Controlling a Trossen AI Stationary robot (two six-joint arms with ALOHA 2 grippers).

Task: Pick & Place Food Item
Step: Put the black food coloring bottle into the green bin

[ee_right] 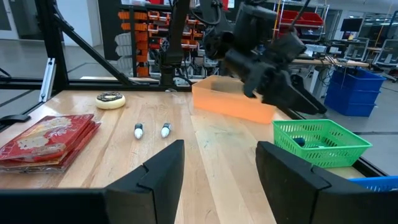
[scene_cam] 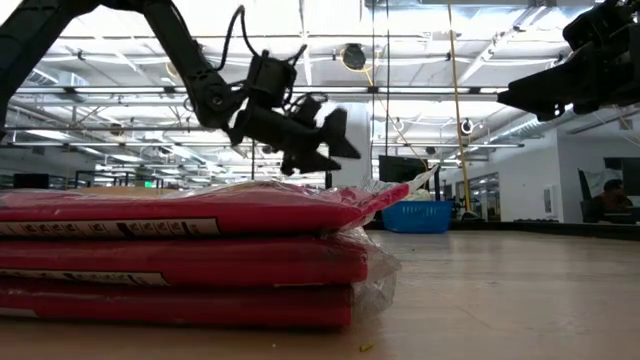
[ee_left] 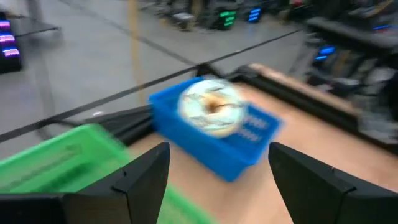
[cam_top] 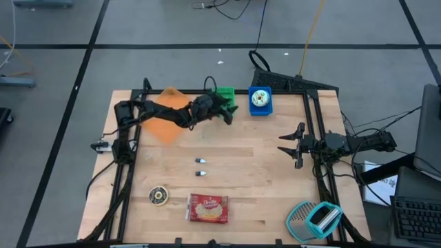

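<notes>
I read the job as partly done: a frosted donut (cam_top: 260, 98) sits in the blue basket (cam_top: 260, 108), and my left gripper (cam_top: 227, 110) hangs over the green basket (cam_top: 224, 91) with fingers spread, empty. A chocolate donut (cam_top: 158, 195) and a red snack packet (cam_top: 208, 208) wait on the bench (cam_top: 262, 179) — still to move, I'd guess. My right gripper (cam_top: 293, 146) idles, fingers parted. What lies in the green basket I can't tell.

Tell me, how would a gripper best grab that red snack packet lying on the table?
Probably from straight above, closing across the narrow width of the red snack packet. It lies flat on the wooden table with bare wood all around it, and in the low view it looks thick and soft, so fingers pinching its two long edges should get hold.
</notes>
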